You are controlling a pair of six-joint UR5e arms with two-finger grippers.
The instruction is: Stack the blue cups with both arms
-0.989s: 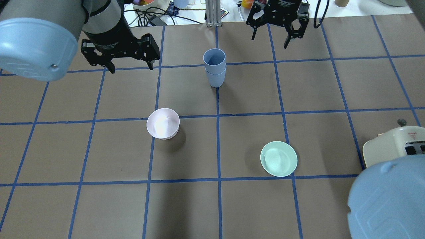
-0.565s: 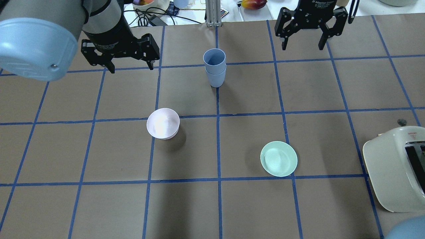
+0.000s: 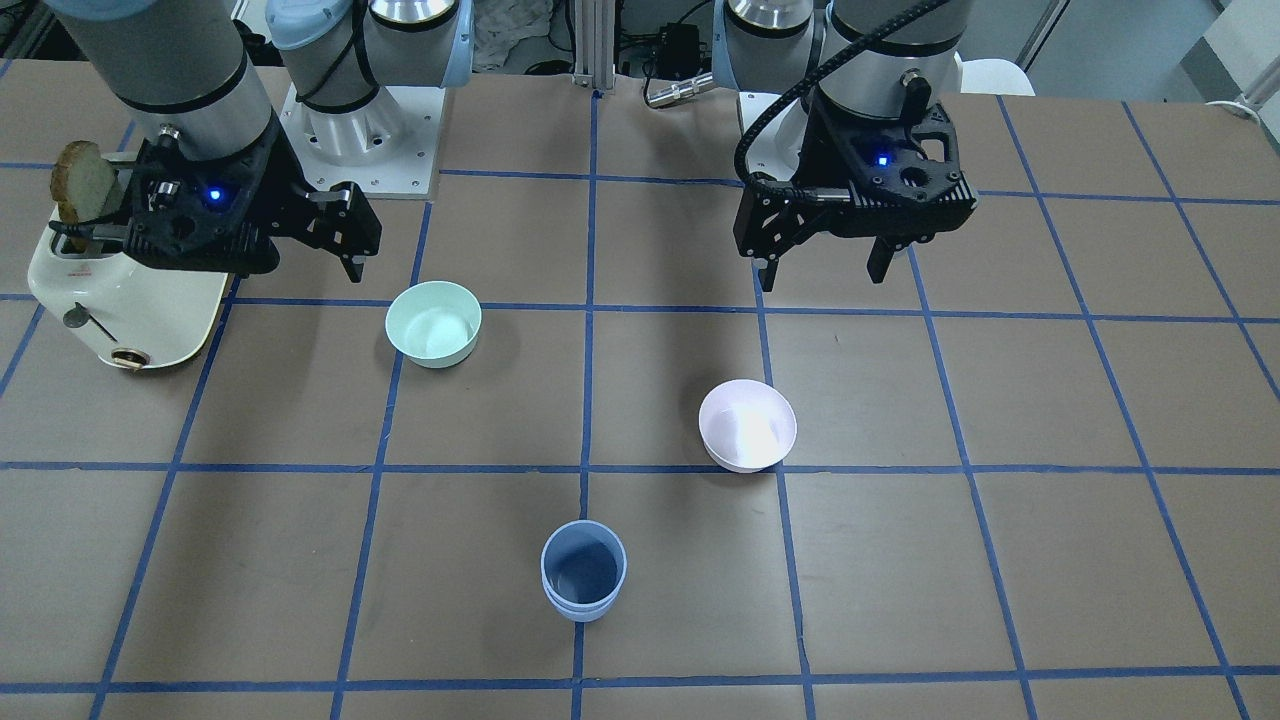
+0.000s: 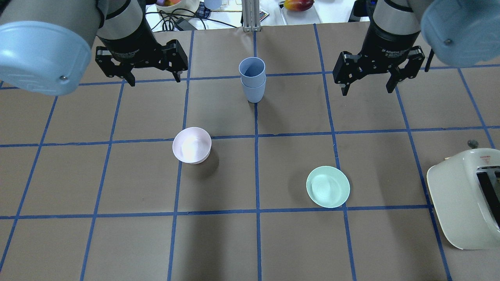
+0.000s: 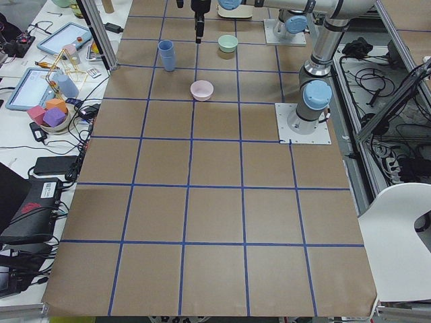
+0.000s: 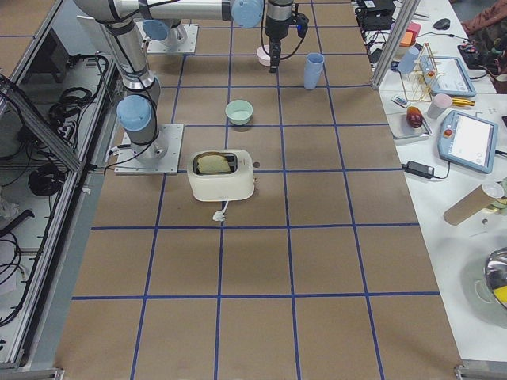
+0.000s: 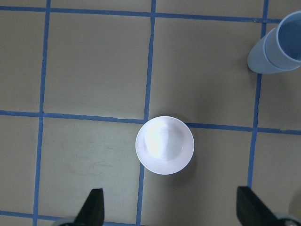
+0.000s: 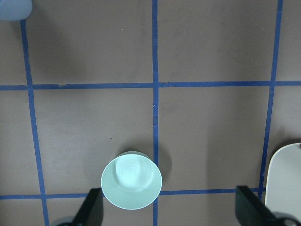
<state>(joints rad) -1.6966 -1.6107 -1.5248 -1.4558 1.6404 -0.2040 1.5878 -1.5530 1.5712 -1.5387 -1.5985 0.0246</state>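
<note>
Brown desk (image 4: 117, 242) w/ blue tape grid. Two blue cups (image 4: 253, 82) nested one in the other, upright, mouths up, long axis vertical, on centre gridline. Empty: pink bowl (image 4: 191, 145), green bowl (image 4: 327, 186). Fingers apart, holding nothing: left pincer (image 4: 155, 80), right pincer (image 4: 367, 90), flanking stack.

The left arm (image 4: 117, 23) is reaching out over the half of the desk (image 4: 218, 242) nearer its left edge. It is holding its wrist vertical, so the left gripper (image 4: 154, 80) is pointing straight down, jaws spread wide and gripping nothing. The right arm (image 4: 394, 23) is mirroring that pose toward the desk's right edge, with the right gripper (image 4: 367, 90) hanging well above the surface, fingers likewise parted and empty. A blue light is glowing on each gripper body.
</note>
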